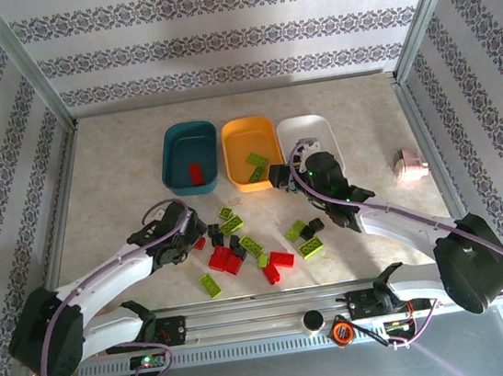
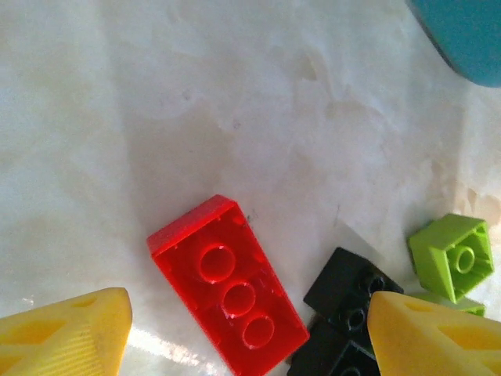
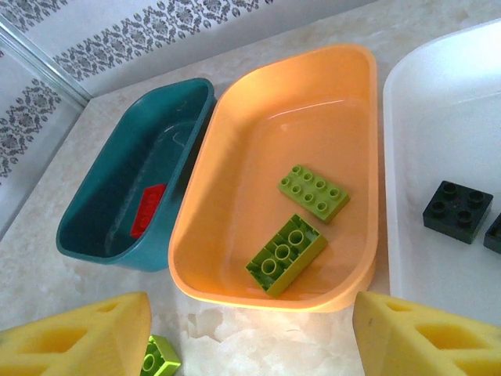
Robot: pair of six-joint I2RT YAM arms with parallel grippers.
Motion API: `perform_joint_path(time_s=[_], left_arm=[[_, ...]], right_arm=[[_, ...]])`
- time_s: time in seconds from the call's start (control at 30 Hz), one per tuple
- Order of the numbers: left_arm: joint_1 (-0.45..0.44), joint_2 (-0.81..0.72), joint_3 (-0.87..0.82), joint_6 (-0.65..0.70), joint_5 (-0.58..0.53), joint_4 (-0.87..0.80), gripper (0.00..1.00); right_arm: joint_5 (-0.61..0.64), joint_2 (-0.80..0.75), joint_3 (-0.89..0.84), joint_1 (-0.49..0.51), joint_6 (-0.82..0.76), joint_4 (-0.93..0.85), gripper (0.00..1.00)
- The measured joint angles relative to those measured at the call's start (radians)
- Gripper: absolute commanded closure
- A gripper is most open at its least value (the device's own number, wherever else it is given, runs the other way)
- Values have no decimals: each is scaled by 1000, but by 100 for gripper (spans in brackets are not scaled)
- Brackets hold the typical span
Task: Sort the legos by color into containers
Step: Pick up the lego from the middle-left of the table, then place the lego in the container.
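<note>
Three trays sit along the worktop's far edge in the top view: teal tray [image 1: 190, 157], orange tray [image 1: 252, 151], white tray [image 1: 311, 134]. Loose bricks [image 1: 241, 250] are piled toward the near edge. The left gripper [image 1: 192, 240] is at the pile's left, the right gripper [image 1: 280, 177] by the orange tray's near rim.

Left wrist: fingers [image 2: 63, 337] wide, empty, straddling a red brick [image 2: 228, 294]. Black bricks [image 2: 348, 301] lie just beside it, so closing could pinch one too and send it to the wrong tray.

Right wrist: fingers [image 3: 78, 341] wide, empty. Green bricks [image 3: 286, 253] sit in orange. A low move risks clipping that rim.
</note>
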Motion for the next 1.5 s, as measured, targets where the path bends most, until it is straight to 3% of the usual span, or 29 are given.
perform_joint_path(time_s=[0.33,0.53,0.8,1.03,1.17,1.3,1.5], left_arm=[[3,220,119,-11,2,-10,33],[17,282,156,43,38,-39,58],[72,251,144,120,91,-60,70],[97,74,150,245,66,-101,72],[97,27,245,361,17,-93,70],[101,117,391,501,-37,-37,67],[133,383,594,666,-48,44,67]], right_arm=[[0,-60,-19,-28,12,0,31],[0,-61,-19,-28,20,0,31],[0,-72,-29,-30,20,0,31],[8,-112,-33,-35,20,-1,31],[7,-123,-33,-39,20,-2,30],[6,-126,-34,-41,24,-12,31],[-18,-168,-37,-40,36,-48,30]])
